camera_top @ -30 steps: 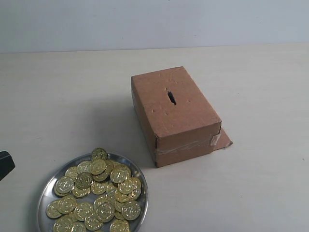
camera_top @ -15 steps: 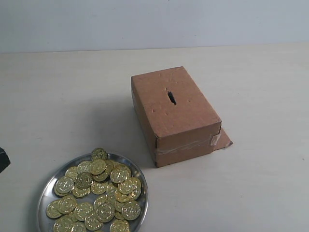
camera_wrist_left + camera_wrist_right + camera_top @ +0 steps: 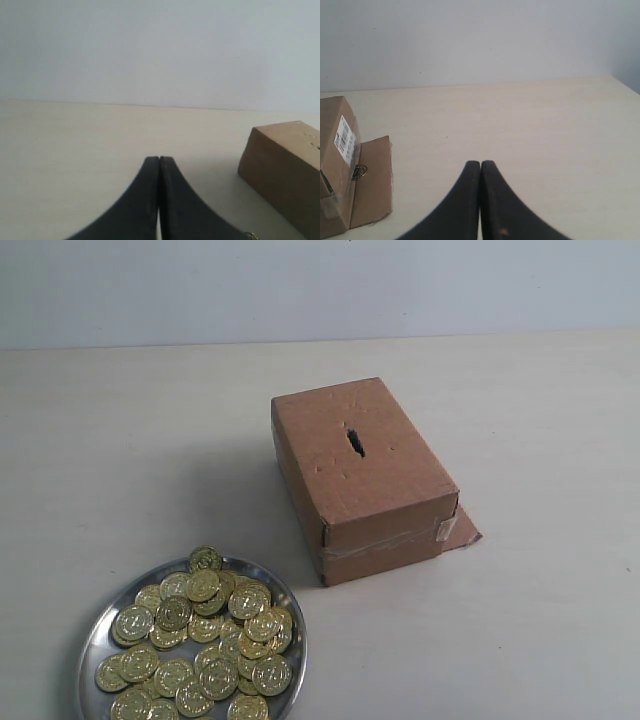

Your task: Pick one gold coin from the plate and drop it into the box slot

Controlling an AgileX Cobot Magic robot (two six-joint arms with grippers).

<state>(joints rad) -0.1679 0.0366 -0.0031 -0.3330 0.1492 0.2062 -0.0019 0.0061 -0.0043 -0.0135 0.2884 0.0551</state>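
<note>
The shiny silver plate (image 3: 92, 637) sits at the front left of the exterior view, heaped with several gold coins (image 3: 203, 585). Behind and to its right stands the brown cardboard box (image 3: 400, 490), the dark slot (image 3: 355, 441) in the middle of its top. A taped end and a loose flap (image 3: 464, 528) face front right. No gripper shows in the exterior view. My left gripper (image 3: 159, 159) is shut with nothing in it, with the box (image 3: 285, 175) off to one side. Also shut and empty is my right gripper (image 3: 480, 163), which sees the box end (image 3: 337, 150) and flap (image 3: 372, 180).
Everything rests on a pale beige table (image 3: 520, 620) with a light wall (image 3: 320, 285) behind it. A barcode label (image 3: 343, 134) marks the box end in the right wrist view. A coin's edge (image 3: 250, 236) peeks in at the corner of the left wrist view.
The dark gripper tip at the exterior view's left edge has drawn back out of sight. The plate, coins and box have not moved.
</note>
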